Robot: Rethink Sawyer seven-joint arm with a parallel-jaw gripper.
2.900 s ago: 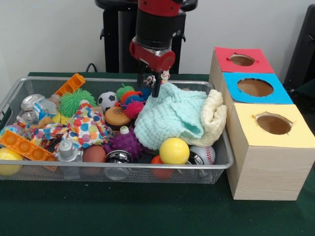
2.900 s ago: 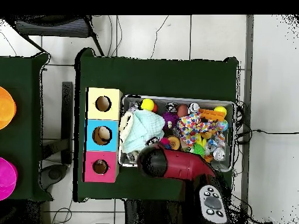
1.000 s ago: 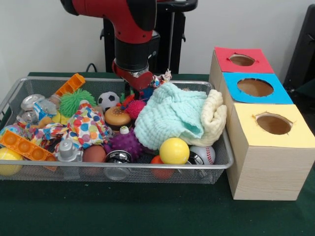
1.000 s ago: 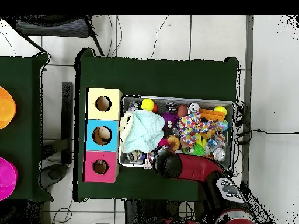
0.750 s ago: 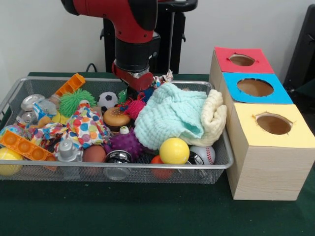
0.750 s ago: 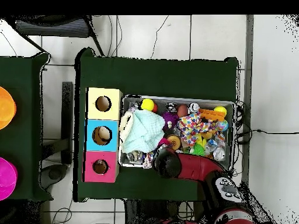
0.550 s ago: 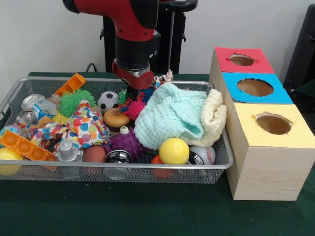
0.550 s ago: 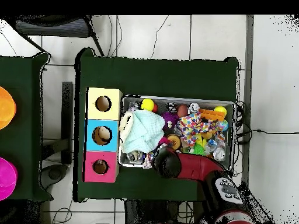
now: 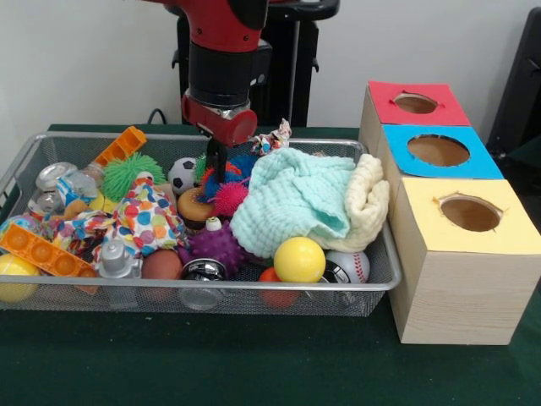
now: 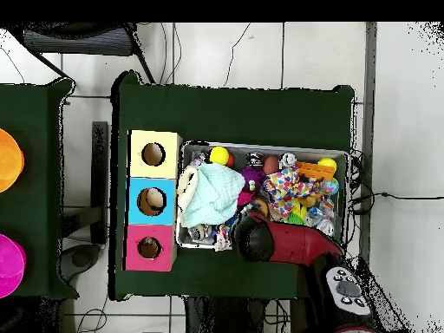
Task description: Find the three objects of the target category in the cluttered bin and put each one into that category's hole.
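Boxes (image 9: 439,152) number three; bin (image 9: 51,148) holds perhaps two cloths (image 9: 296,199).

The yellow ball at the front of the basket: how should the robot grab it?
Judging by its pose, from straight above, pinching the yellow ball across its middle. Its round top sits clear, while the light teal cloth and the basket's front rim crowd its sides.

No text, label, brand, number or sign can be read in either view. The toys in the wire mesh bin (image 9: 34,148) carry only patterns, and the tops of the red, blue and yellow wooden boxes (image 9: 439,169) at the right of the frame are plain.
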